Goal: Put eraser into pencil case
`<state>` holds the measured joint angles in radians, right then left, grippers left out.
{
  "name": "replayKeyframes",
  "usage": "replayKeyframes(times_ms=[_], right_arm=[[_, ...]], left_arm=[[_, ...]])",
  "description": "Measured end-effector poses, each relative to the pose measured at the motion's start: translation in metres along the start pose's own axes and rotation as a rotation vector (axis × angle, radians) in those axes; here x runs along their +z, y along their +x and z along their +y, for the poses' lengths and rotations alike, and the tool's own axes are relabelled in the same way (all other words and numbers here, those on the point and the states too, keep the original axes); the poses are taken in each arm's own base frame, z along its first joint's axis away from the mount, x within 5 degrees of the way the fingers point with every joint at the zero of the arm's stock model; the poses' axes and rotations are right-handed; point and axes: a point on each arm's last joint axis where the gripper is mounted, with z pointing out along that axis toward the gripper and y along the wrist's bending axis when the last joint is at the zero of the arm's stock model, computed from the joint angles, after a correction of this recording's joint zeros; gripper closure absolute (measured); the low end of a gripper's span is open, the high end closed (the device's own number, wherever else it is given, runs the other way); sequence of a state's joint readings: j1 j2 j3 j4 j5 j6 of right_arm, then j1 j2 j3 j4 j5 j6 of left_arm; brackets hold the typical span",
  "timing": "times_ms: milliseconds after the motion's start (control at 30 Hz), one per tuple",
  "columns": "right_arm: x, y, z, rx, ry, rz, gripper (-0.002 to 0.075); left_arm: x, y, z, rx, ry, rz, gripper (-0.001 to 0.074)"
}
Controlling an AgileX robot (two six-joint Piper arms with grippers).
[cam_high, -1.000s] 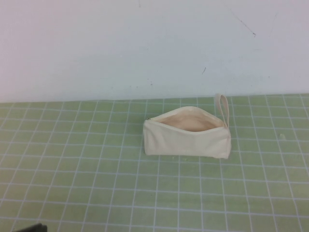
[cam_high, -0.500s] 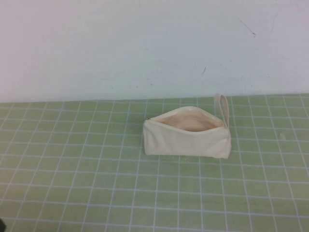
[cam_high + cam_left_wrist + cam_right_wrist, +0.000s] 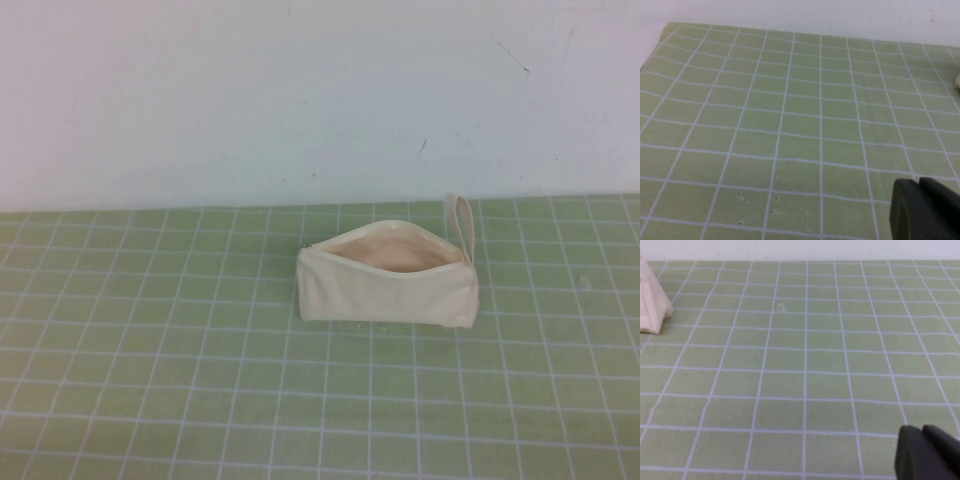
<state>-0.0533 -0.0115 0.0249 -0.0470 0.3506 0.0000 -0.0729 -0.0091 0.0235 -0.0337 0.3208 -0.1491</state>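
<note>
The cream-white pencil case (image 3: 388, 283) stands on the green grid mat right of centre in the high view, its mouth open and showing the beige lining, its loop strap (image 3: 461, 227) at the right end. One end of the pencil case shows in the right wrist view (image 3: 652, 298). The eraser is out of view. My left gripper (image 3: 918, 186) is shut with nothing in it, over bare mat. My right gripper (image 3: 922, 432) is shut with nothing in it, over bare mat well away from the pencil case. Neither gripper shows in the high view.
The green grid mat (image 3: 180, 340) covers the table up to a white wall (image 3: 250, 100) at the back. The mat's far edge shows in the left wrist view (image 3: 740, 27).
A dark arm part at the lower left corner of the high view has drawn back out of sight. The pencil case has not moved.
</note>
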Motion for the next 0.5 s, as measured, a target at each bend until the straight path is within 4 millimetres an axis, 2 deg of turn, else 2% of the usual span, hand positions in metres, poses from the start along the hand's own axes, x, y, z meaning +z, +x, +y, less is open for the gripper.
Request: replayKeyframes(times_ms=[500], right_arm=[[0.0,0.0,0.0,0.0,0.0,0.0,0.0727]], left_arm=[[-0.0002,0.0006,-0.0003,0.007,0.003,0.011,0.0736]])
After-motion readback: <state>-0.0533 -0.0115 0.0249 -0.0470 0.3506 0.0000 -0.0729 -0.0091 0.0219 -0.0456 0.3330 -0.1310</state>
